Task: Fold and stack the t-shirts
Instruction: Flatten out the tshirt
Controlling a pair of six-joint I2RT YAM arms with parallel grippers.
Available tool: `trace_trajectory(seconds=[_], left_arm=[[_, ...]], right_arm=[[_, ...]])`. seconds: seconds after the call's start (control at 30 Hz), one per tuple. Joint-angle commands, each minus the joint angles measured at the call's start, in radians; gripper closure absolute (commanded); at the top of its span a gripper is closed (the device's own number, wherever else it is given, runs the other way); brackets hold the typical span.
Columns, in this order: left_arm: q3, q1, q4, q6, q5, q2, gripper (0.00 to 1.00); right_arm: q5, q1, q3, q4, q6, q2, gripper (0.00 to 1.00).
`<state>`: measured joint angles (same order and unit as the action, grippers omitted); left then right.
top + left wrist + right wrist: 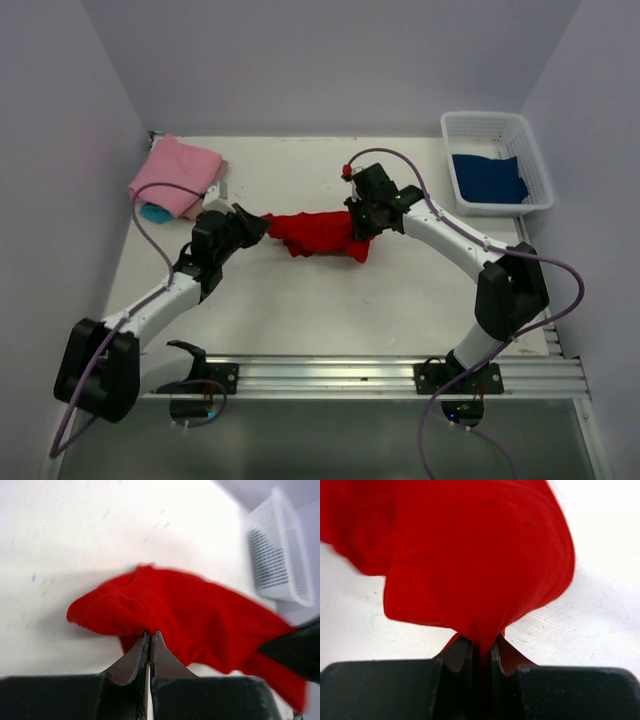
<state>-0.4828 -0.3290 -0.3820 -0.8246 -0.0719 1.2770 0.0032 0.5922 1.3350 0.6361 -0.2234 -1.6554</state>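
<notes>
T-shirts, four visible: pink t-shirt over turquoise t-shirt, far-left corner; red t-shirt bunched mid-table, left gripper and right gripper each pinched tight on one end; dark blue t-shirt in one white basket, far right.

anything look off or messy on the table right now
The red shirt is a crumpled bunch, pinched at each end by the left gripper and right gripper, not flat. At the far left, a turquoise shirt pokes out unevenly from under the pink shirt.
</notes>
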Motion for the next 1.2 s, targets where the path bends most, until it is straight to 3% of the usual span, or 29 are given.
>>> trace_trajectory(seconds=[0.0, 0.23, 0.27, 0.33, 0.37, 0.47, 0.9, 1.03, 1.17], left_arm=[[-0.16, -0.005, 0.187, 0.108, 0.055, -0.256, 1.0], [-0.376, -0.005, 0.415, 0.177, 0.069, -0.41, 1.0], [-0.404, -0.005, 0.446, 0.18, 0.067, -0.413, 1.0], [-0.425, -0.005, 0.465, 0.179, 0.055, -0.424, 1.0], [-0.45, -0.005, 0.479, 0.179, 0.046, -0.429, 1.0], [-0.503, -0.005, 0.518, 0.188, 0.032, -0.446, 1.0], [-0.767, -0.005, 0.658, 0.252, 0.024, -0.424, 1.0], [-0.838, -0.005, 0.669, 0.252, 0.008, -0.401, 1.0], [-0.891, -0.005, 0.673, 0.249, -0.02, -0.361, 1.0]], right_arm=[[0.095, 0.004, -0.003, -0.012, -0.025, 0.023, 1.0], [0.126, 0.004, 0.003, -0.019, -0.047, -0.012, 1.0], [0.142, 0.004, 0.007, -0.016, -0.051, -0.021, 0.91], [0.179, 0.004, 0.033, 0.017, -0.071, -0.046, 0.59], [0.22, 0.004, 0.036, 0.023, -0.077, -0.058, 0.25], [0.262, 0.004, 0.039, 0.033, -0.105, -0.064, 0.01], [0.147, 0.017, -0.141, -0.085, -0.172, 0.196, 0.01], [0.023, 0.035, -0.246, -0.136, -0.191, 0.304, 0.04], [-0.207, 0.119, -0.348, -0.272, -0.234, 0.316, 0.05]])
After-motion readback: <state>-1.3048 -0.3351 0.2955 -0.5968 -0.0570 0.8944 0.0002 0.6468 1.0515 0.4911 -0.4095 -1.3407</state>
